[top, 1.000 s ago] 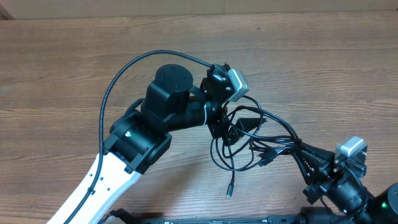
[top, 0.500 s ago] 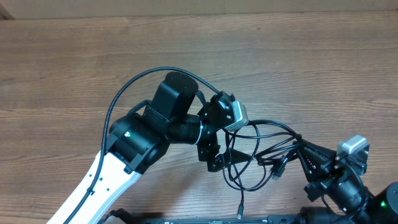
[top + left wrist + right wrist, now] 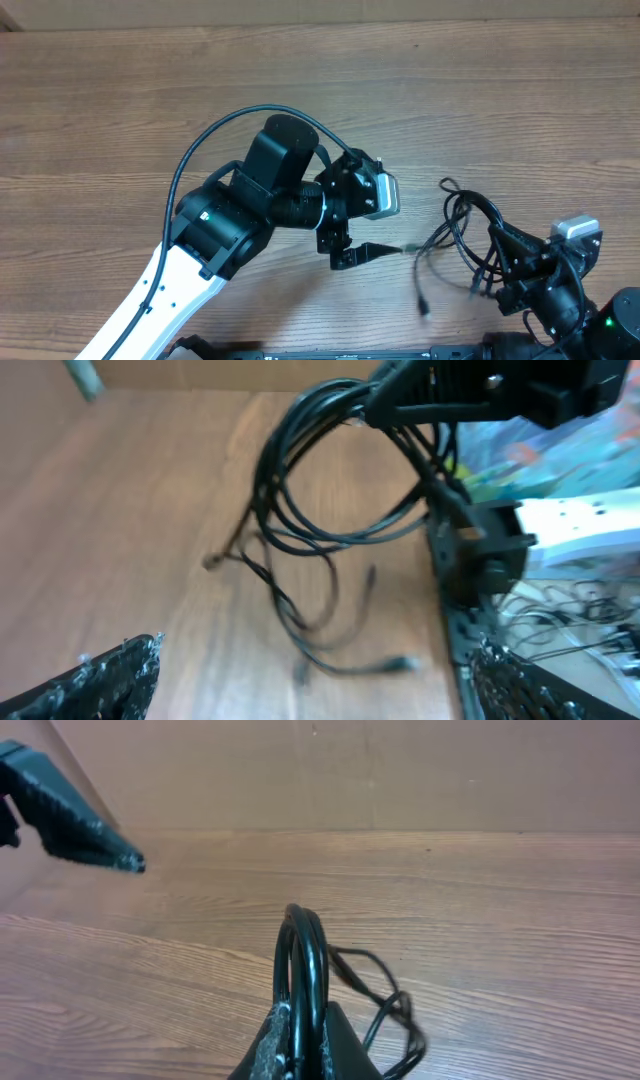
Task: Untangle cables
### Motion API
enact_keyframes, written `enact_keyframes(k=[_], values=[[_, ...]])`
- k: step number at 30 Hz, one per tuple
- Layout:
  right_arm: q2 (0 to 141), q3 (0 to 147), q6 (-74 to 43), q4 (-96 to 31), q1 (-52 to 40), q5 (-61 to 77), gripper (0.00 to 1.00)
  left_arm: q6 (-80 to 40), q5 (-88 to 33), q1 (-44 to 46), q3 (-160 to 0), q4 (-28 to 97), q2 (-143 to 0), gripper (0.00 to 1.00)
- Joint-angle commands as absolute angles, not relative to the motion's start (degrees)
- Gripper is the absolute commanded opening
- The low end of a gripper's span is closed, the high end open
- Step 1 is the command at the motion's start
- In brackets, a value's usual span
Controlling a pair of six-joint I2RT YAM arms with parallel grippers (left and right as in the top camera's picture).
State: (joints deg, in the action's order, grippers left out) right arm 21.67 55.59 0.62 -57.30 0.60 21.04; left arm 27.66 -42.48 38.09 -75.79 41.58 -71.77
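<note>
The cables (image 3: 458, 225) are a bunch of thin black loops at the right of the wooden table, with a plug end (image 3: 424, 306) trailing toward the front. My right gripper (image 3: 506, 258) is shut on the loops and holds them up; in the right wrist view the cords (image 3: 302, 945) rise from between its closed fingers (image 3: 300, 1018). My left gripper (image 3: 385, 248) is open and empty, a short way left of the bunch and apart from it. In the left wrist view the loops (image 3: 330, 490) hang ahead of its wide-open fingers (image 3: 315, 652), blurred.
The left arm's thick black wire (image 3: 215, 125) arcs over the table's middle left. The table top lies well below both grippers. In the right wrist view one left finger (image 3: 70, 815) shows at the upper left. Clutter (image 3: 560, 610) lies beyond the table edge.
The cables have come out of the left gripper and swung right, now bunched at the right gripper. The left gripper, which dropped toward the front earlier, now stands open and empty.
</note>
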Motion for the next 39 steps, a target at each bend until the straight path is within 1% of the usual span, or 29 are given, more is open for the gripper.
enact_keyframes(k=[1,8,11,16,19,21,24,25,27,28,31,33,34,35,39], values=[[22.0,55.5,0.3,-56.4,0.4,26.0,0.04,35.4,-40.3,37.9,-77.0,39.4,-70.8,1.0],[22.0,55.5,0.5,-51.8,0.4,40.3,0.04,35.2,-42.2,38.0,-77.0,38.3,-70.9,1.0],[22.0,55.5,0.5,-51.0,0.4,42.3,0.04,35.2,-46.3,38.0,-77.0,38.3,-70.9,1.0],[22.0,55.5,0.5,-48.2,0.4,46.8,0.05,35.2,-49.3,38.0,-77.0,38.3,-71.6,1.0],[22.0,55.5,0.5,-48.1,0.4,46.8,0.06,35.2,-54.6,38.0,-77.0,37.9,-72.3,1.0],[22.0,55.5,0.5,-48.1,0.4,46.8,0.06,35.2,-55.8,38.0,-77.0,37.6,-72.6,1.0],[22.0,55.5,0.5,-48.1,0.4,46.8,0.06,35.2,-56.0,38.0,-77.0,37.6,-73.5,0.86],[22.0,55.5,0.5,-48.1,0.4,46.8,0.06,35.2,-56.1,38.0,-77.0,37.6,-74.0,0.75],[22.0,55.5,0.5,-48.1,0.4,46.8,0.06,35.2,-58.2,38.0,-77.0,37.4,-74.8,0.64],[22.0,55.5,0.5,-48.1,0.4,46.8,0.06,35.2,-59.0,38.0,-77.0,37.4,-75.2,0.61],[22.0,55.5,0.5,-48.1,0.4,46.8,0.06,35.2,-59.6,38.0,-77.0,37.4,-76.1,0.35],[22.0,55.5,0.5,-48.1,0.4,46.8,0.06,35.2,-59.7,38.0,-77.0,37.3,-76.4,0.13],[22.0,55.5,0.5,-48.1,0.4,46.7,0.08,35.2,-59.7,38.0,-77.0,37.3,-76.4,0.08],[22.0,55.5,0.5,-48.3,0.4,46.4,0.1,35.2,-59.7,38.0,-77.0,37.2,-76.4,0.05],[22.0,55.5,0.5,-48.5,0.4,45.2,0.15,35.2,-59.7,37.9,-77.0,37.2,-76.4,0.04]])
